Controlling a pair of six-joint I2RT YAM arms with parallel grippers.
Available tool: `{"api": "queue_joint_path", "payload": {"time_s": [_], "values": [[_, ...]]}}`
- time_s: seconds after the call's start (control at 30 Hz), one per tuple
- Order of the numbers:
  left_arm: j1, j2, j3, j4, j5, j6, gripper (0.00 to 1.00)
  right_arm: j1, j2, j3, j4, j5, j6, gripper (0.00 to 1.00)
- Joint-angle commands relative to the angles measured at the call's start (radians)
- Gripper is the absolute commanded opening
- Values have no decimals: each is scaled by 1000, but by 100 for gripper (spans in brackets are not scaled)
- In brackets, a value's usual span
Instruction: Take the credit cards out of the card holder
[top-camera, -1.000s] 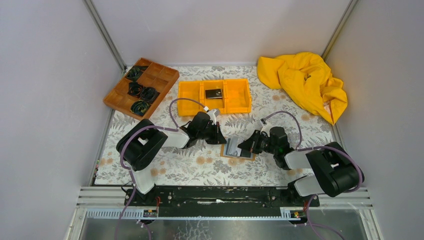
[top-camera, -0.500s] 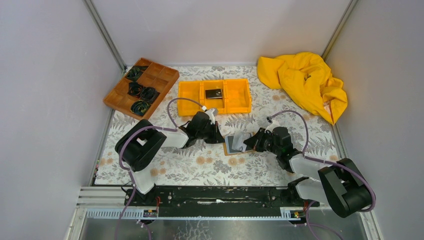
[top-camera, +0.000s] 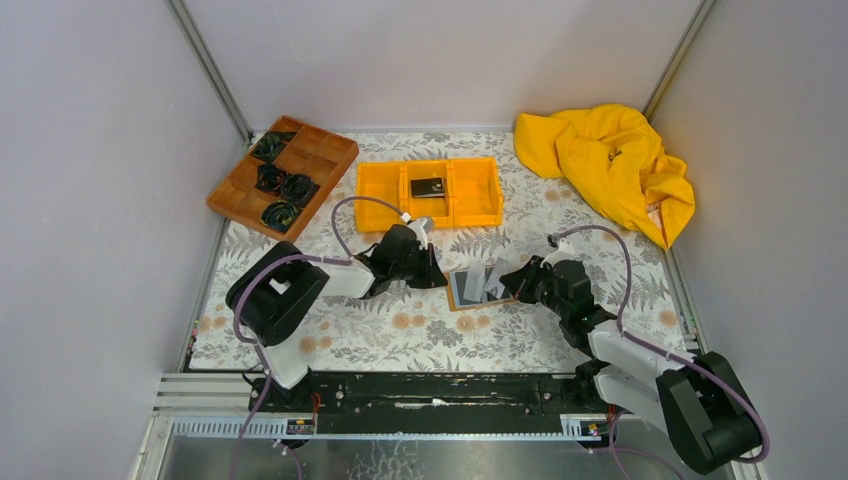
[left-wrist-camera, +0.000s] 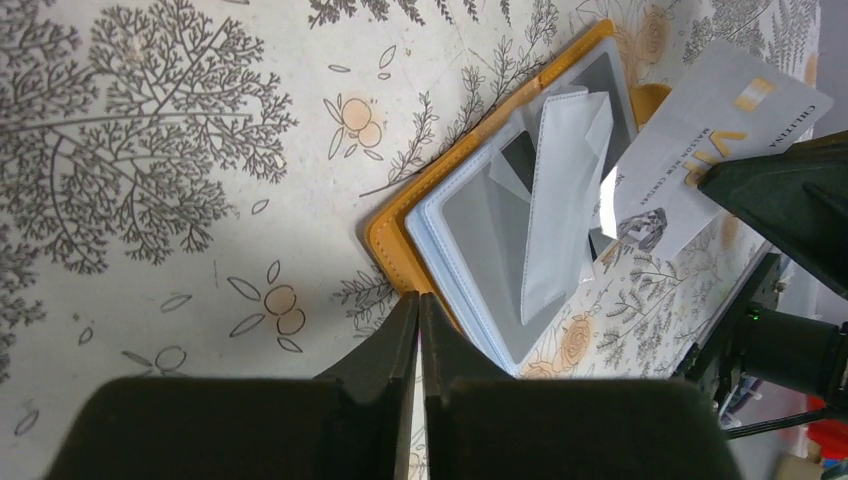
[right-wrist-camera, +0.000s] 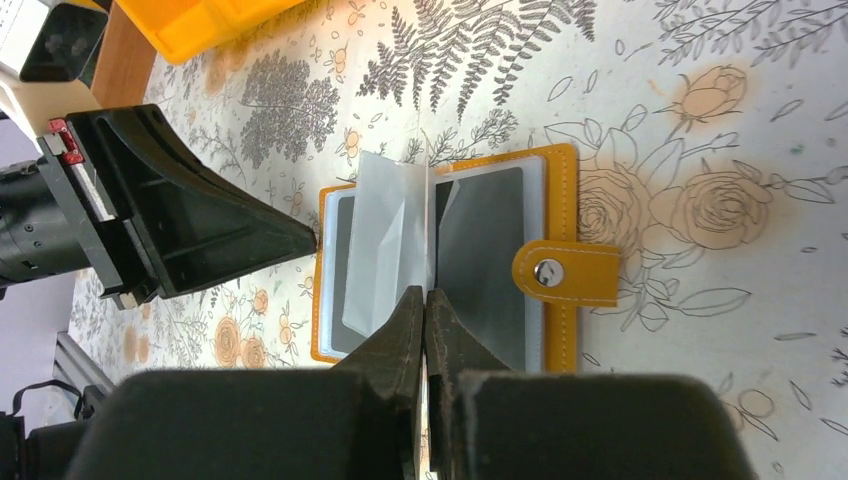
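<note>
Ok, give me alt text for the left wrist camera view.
An open orange card holder with clear sleeves lies on a floral tablecloth, the shut left tool meeting its orange edge. At right, the right tool holds a white credit card.

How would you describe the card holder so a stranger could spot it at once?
On the floral table, look just nearer the arms than the yellow three-compartment bin, between the left gripper and the right gripper. The card holder lies open there: unlike the walled bin, it is a small flat orange-tan wallet with clear pockets and a snap tab.

Left gripper (left-wrist-camera: 418, 300), right gripper (right-wrist-camera: 425, 295) closed.
</note>
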Motion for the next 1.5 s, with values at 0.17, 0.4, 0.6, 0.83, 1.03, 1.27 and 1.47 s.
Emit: {"api": "queue_joint_path", "payload": {"time_s": [0.17,0.4,0.6,0.83,1.03,1.27,1.47], "values": [[9,-166,-99,116,-67,30,40,-6,-118,-40,-1,87,-15,0],[1,-281,-178,225,-91,42,78,-8,-128,-51,37,60,-14,0],[-12,-308,-203,301,-32,47,79,-7,-28,-68,306,-290,2,0],[-11,-313,-236,403,91,49,72,-8,152,-84,661,-560,104,0],[1,-282,-247,496,182,26,60,-7,267,-86,886,-665,199,0],[0,-251,-242,577,292,6,44,-7,408,-73,1101,-731,303,0],[0,-261,-247,605,317,4,44,-7,501,-54,1166,-755,339,0]]}}
